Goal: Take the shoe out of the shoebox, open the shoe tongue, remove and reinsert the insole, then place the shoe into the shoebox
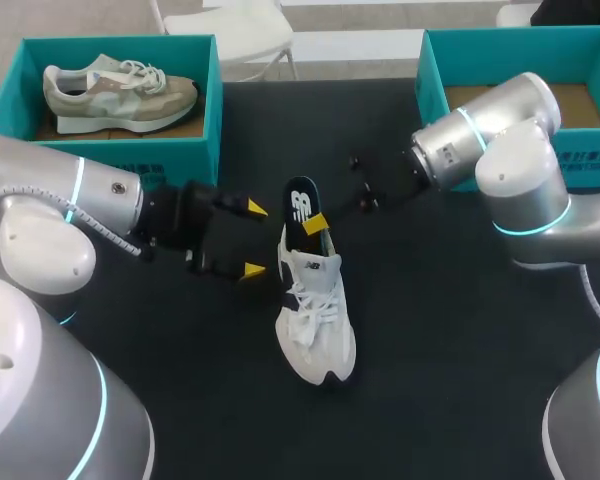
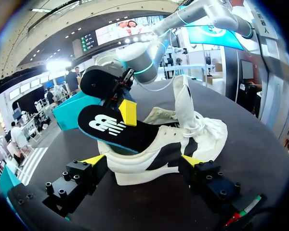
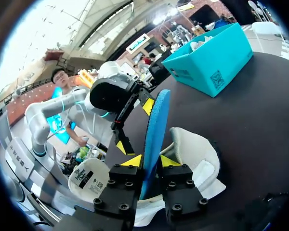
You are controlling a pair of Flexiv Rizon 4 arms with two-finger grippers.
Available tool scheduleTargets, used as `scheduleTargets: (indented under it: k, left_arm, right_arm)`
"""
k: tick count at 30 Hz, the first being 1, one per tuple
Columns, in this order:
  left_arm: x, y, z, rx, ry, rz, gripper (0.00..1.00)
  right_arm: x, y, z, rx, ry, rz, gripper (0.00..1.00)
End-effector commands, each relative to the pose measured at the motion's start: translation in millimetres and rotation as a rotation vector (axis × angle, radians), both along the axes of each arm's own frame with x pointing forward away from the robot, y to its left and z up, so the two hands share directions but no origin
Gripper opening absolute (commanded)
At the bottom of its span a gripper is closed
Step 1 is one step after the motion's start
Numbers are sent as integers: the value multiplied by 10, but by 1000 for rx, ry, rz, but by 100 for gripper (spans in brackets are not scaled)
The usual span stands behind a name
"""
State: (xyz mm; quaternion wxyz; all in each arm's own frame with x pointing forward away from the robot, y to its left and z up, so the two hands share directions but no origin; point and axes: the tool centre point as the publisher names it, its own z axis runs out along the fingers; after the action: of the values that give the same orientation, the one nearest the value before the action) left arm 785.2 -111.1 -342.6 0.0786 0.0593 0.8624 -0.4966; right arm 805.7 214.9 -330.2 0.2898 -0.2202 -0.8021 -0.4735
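With right end effector (image 1: 315,224), pinched insole (image 1: 301,205) half out of white sneaker (image 1: 315,320) mid-frame; held left end effector (image 1: 252,240) spread; hadn't reboxed yet.

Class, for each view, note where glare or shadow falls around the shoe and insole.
Head view: even light, no clear shadow under the white shoe on the black table. Left wrist view: bright glare behind the dark insole. Right wrist view: strong glare beyond, and the insole's blue underside is evenly lit.
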Motion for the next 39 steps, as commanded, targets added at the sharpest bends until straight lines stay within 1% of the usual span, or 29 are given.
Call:
scheduleTargets:
  k: [1,3,10,13,17,20,21,22,24,27,30,33,36,37,39]
  left_arm:
    - [-25,9,-4,-3,-2,2,100]
    - [-27,8,-4,-5,-1,2,100]
    - [-31,1,-5,-5,0,-2,100]
    - [-29,0,-5,-2,-1,-6,100]
    - [-27,-1,-4,1,-2,-12,100]
    - [-27,-4,-1,1,-4,-16,100]
    - [-28,-4,0,1,-4,-17,100]
    - [-28,-5,1,0,-5,-17,100]
    - [-29,-6,4,0,-5,-17,100]
    - [-32,-3,9,0,-6,-17,100]
    - [-34,4,7,0,-5,-15,100]
    - [-36,10,7,0,-5,-13,100]
    - [-38,14,8,-2,-4,-9,100]
    - [-38,15,8,-2,-4,-7,100]
    - [-39,17,8,-3,-3,-6,100]
  right_arm:
    - [38,54,-69,4,17,16,0]
    - [3,53,-91,9,27,18,0]
    - [-246,54,-154,9,91,22,0]
    - [-325,46,-165,6,106,17,0]
    - [-362,34,-176,-4,123,12,0]
    - [-345,30,-178,-13,124,11,0]
    - [-323,28,-167,-15,119,11,4]
    - [-305,25,-154,-19,111,10,14]
    - [-272,13,-133,-22,101,8,26]
    - [-214,-2,-117,-25,87,7,32]
    - [-143,15,-109,-24,74,14,33]
    - [-72,42,-119,-21,67,24,32]
    - [-20,62,-143,-17,65,33,28]
    - [-9,67,-151,-16,65,35,19]
    - [2,74,-162,-14,68,39,11]
